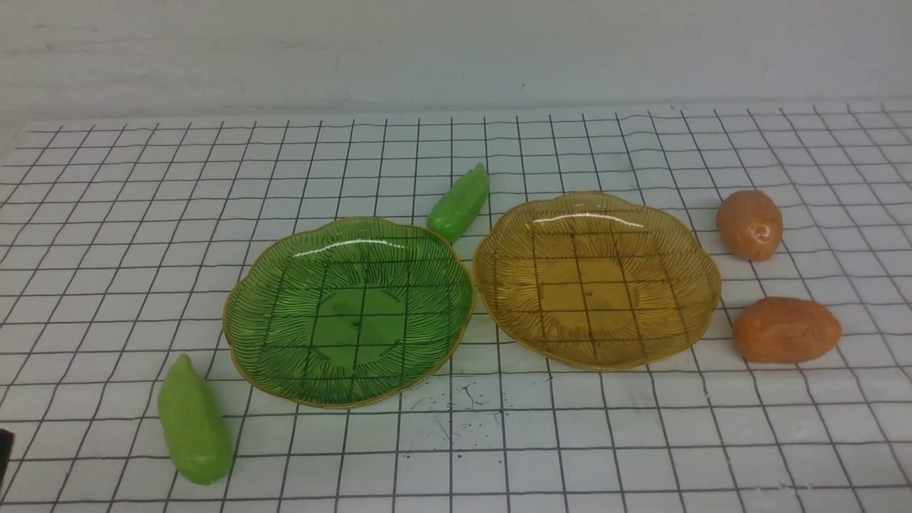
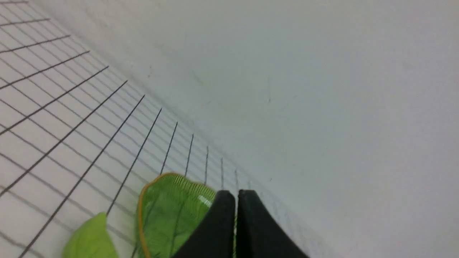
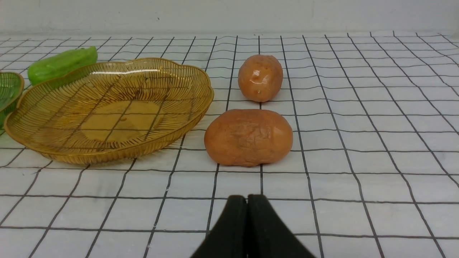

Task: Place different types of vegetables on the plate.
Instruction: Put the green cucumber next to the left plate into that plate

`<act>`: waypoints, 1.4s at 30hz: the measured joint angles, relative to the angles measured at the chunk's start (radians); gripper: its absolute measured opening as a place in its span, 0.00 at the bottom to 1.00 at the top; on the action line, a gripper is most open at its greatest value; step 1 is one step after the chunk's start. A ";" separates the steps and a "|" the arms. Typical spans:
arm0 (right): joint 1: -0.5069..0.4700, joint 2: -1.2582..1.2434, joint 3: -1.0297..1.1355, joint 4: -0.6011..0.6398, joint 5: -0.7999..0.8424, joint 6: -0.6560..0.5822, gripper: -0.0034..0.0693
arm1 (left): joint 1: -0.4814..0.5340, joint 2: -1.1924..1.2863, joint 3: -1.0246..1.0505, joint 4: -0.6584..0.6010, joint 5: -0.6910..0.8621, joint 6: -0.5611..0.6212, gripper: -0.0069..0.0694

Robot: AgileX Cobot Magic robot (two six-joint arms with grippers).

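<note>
Two ribbed dishes sit side by side mid-table: a green plate (image 1: 348,311) and an amber plate (image 1: 597,278), both with nothing in them. One green pod (image 1: 194,420) lies at the near left, another green pod (image 1: 459,203) behind the plates. Right of the amber plate lie two orange-brown potatoes, the far one (image 1: 749,224) and the near one (image 1: 786,329). My right gripper (image 3: 247,197) is shut, short of the near potato (image 3: 248,137). My left gripper (image 2: 236,193) is shut, with the green plate (image 2: 168,211) and a pod (image 2: 91,238) below it.
The table is a white cloth with a black grid (image 1: 107,235), ending at a pale wall (image 1: 456,50) at the back. Small dark specks (image 1: 456,406) mark the cloth in front of the plates.
</note>
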 joint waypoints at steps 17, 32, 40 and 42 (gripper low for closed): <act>0.000 0.000 0.005 0.589 -0.263 0.168 0.03 | 0.001 0.368 -0.690 0.298 0.519 -0.052 0.08; 0.000 0.000 -0.066 0.729 -0.169 0.105 0.03 | 0.001 1.182 -0.893 0.460 1.088 0.029 0.08; 0.000 0.216 -0.455 0.702 0.251 -0.056 0.03 | 0.001 1.362 -0.902 0.494 0.942 0.039 0.10; 0.000 0.343 -0.556 0.690 0.391 -0.147 0.03 | 0.001 1.401 -0.902 0.522 0.880 0.046 0.15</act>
